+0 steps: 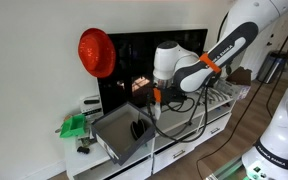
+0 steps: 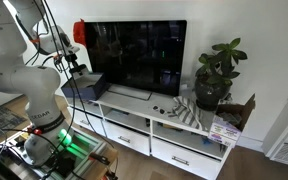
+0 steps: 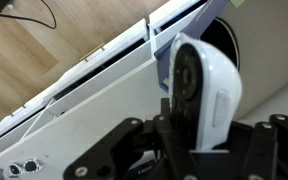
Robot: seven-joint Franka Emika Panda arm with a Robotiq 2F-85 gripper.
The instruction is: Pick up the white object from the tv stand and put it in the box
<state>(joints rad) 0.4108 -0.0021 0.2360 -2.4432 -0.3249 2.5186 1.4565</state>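
In the wrist view my gripper (image 3: 197,142) is shut on the white object (image 3: 206,92), a rounded white device with a black face, held upright between the black fingers. In both exterior views the gripper (image 1: 155,97) (image 2: 76,66) hangs just above the box (image 1: 122,131) (image 2: 87,85), a dark grey open-topped bin at one end of the tv stand (image 1: 189,143) (image 2: 169,132). The white object itself shows as a small white shape in the first exterior view. The stand's white top (image 3: 79,100) lies below the object in the wrist view.
The black TV (image 2: 136,55) stands in the middle of the stand. A red round thing (image 1: 96,52) hangs by the TV's corner. A small green item (image 1: 74,125) lies beside the box. A potted plant (image 2: 216,75) stands at the far end. Cables trail beneath the arm (image 1: 189,105).
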